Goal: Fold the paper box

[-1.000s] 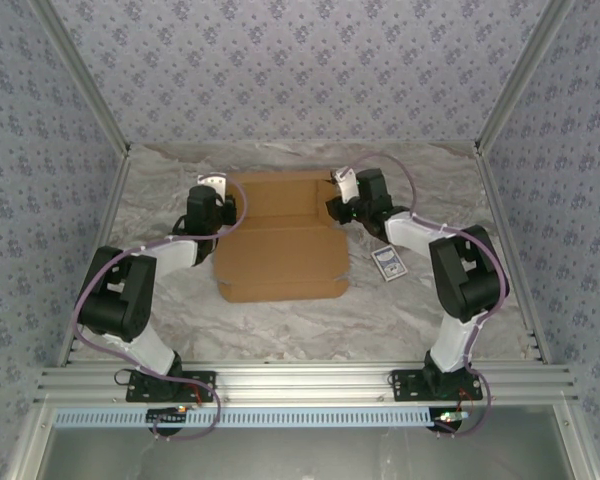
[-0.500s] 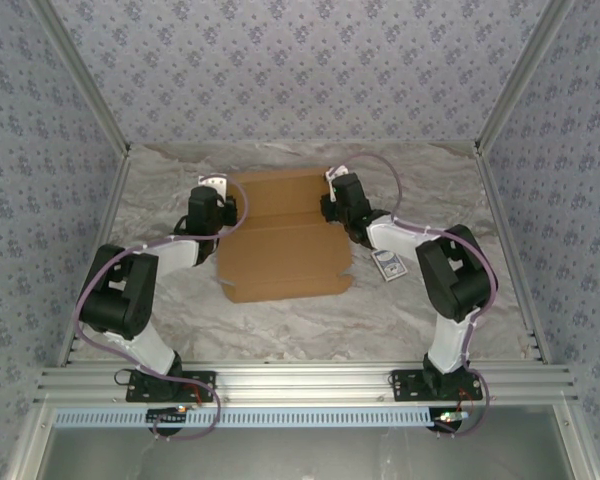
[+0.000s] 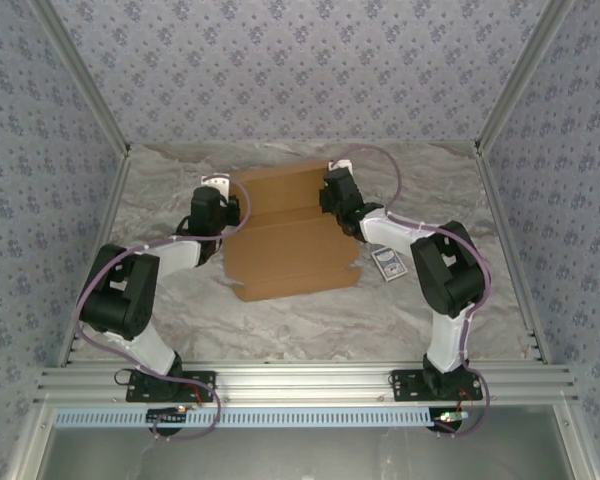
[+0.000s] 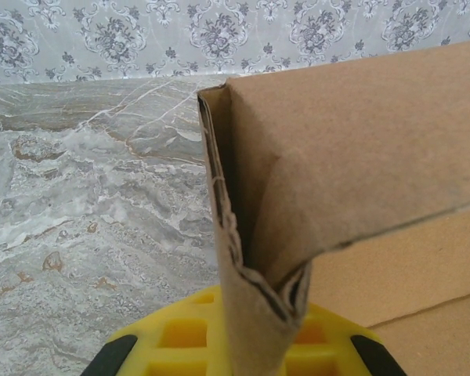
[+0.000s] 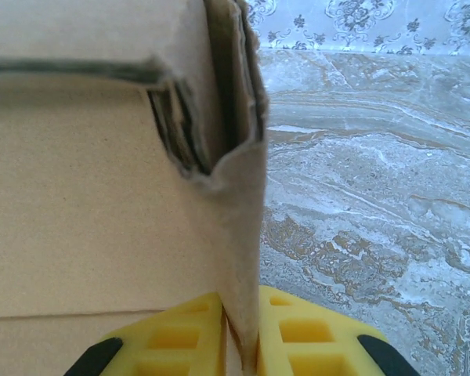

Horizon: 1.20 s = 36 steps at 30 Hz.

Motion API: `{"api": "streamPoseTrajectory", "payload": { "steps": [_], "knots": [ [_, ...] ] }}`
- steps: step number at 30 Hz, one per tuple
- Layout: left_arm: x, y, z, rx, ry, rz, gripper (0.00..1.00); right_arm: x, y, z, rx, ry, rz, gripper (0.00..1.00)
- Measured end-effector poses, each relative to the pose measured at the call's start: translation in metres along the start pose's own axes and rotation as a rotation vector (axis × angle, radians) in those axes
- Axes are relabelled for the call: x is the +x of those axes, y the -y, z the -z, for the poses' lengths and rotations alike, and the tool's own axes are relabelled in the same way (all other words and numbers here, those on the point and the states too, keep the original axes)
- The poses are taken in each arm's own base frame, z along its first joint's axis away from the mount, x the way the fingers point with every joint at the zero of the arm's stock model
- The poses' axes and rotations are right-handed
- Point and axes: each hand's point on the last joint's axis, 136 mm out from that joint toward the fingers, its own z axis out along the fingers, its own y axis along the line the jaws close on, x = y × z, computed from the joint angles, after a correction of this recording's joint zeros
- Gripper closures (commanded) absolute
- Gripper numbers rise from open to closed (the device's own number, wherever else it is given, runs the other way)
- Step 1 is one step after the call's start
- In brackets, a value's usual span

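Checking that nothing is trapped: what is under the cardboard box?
The marbled table shows all around the box. The box's floor covers the spot below, so what lies there cannot be seen. A small card lies to its right, outside it.

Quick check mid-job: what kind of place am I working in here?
Probably a lab robot cell, not a home: aluminium frame, patterned backdrop walls, marble-print table cover.

card (image 3: 388,263): small, light, flat on tabletop | tabletop (image 3: 280,325): grey marble | walls (image 3: 300,70): floral
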Motion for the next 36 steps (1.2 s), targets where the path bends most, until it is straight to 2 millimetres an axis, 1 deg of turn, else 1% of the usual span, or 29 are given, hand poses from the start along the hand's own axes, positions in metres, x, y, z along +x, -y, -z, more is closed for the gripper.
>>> {"api": "streamPoseTrajectory", "payload": {
  "steps": [6, 10, 16, 19, 24, 31, 36],
  "knots": [
    [0.000, 0.000, 0.000, -0.001, -0.001, 0.000, 1.00, 0.005, 0.000, -0.004, 0.080, -0.020, 0.002, 0.84],
    [0.002, 0.001, 0.000, 0.002, -0.007, -0.002, 1.00, 0.010, 0.005, -0.004, 0.120, -0.040, 0.004, 0.83],
    [0.004, 0.005, 0.000, 0.009, -0.016, -0.007, 1.00, 0.008, 0.013, -0.002, 0.167, -0.054, 0.023, 0.79],
    [0.005, 0.005, 0.000, 0.009, -0.017, -0.007, 1.00, 0.009, 0.014, -0.002, 0.169, -0.064, 0.038, 0.75],
    [0.005, 0.005, 0.000, 0.008, -0.019, -0.008, 1.00, 0.011, 0.015, -0.009, 0.105, -0.082, 0.038, 0.68],
    [0.006, 0.004, 0.000, 0.007, -0.024, -0.009, 1.00, 0.021, 0.015, -0.020, -0.045, -0.106, 0.032, 0.61],
    [0.006, 0.004, 0.000, 0.007, -0.024, -0.009, 1.00, 0.025, 0.013, -0.023, -0.121, -0.111, 0.050, 0.62]
  ]
}}
